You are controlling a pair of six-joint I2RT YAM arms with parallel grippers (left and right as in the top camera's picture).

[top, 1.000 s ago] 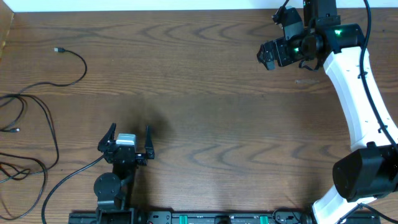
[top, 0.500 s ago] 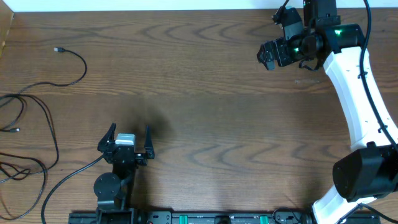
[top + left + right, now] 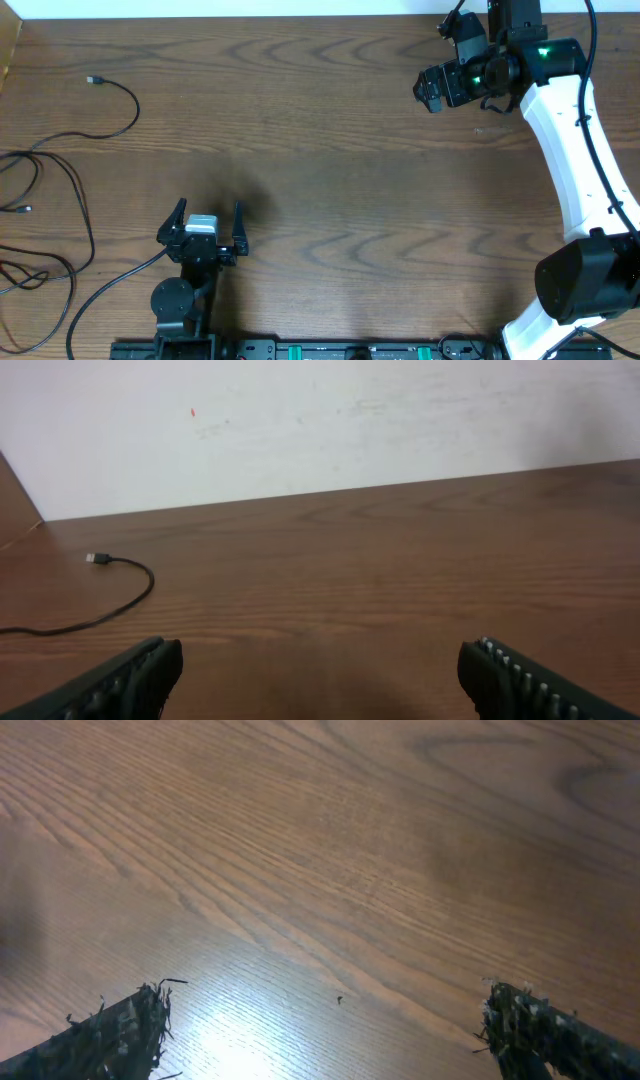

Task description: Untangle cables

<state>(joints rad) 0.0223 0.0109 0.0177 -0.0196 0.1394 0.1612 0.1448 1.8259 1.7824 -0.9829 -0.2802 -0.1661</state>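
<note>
Several thin black cables (image 3: pixel 62 160) lie in loose loops at the table's left edge. One cable's small plug end (image 3: pixel 93 79) rests at the far left; that plug (image 3: pixel 97 558) also shows in the left wrist view, its cord curving off to the left. My left gripper (image 3: pixel 210 206) sits low at the front left, open and empty, well right of the cables; in its wrist view the left gripper (image 3: pixel 320 672) has only wood between its fingers. My right gripper (image 3: pixel 426 90) hovers at the far right, far from every cable. In its own view the right gripper (image 3: pixel 325 1025) is open over bare wood.
A thin black cord (image 3: pixel 105 295) runs from my left gripper's wrist toward the front left corner. The white right arm (image 3: pixel 570 150) spans the right side. A pale wall (image 3: pixel 320 420) rises behind the table's far edge.
</note>
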